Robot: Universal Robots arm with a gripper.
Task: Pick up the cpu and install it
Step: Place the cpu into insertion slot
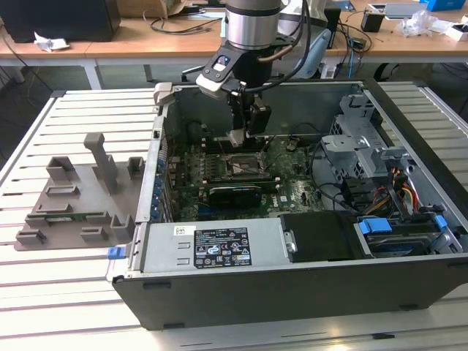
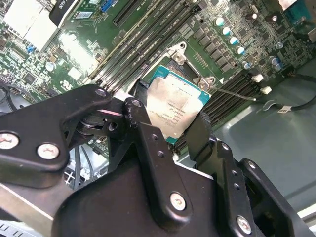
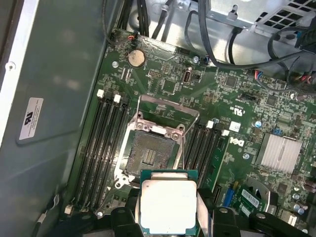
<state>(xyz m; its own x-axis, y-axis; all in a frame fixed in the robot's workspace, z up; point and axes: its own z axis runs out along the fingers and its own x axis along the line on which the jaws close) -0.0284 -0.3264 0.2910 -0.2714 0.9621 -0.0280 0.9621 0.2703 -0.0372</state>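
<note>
gripper [image 2: 170,129] clenched on the cpu [image 2: 177,109]: one black finger [image 2: 142,123] on each of two opposite edges, chip poking out past the tips. It hangs inside the open computer case [image 1: 219,252], above the green motherboard [image 3: 237,148], near the bare socket [image 3: 150,154] but clear of it. cpu is a thin square, shiny silver-grey lid, narrow greenish rim, top face in plain sight in both wrist views

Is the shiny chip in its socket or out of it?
Out. The end effector holds the cpu above the empty socket.
</note>
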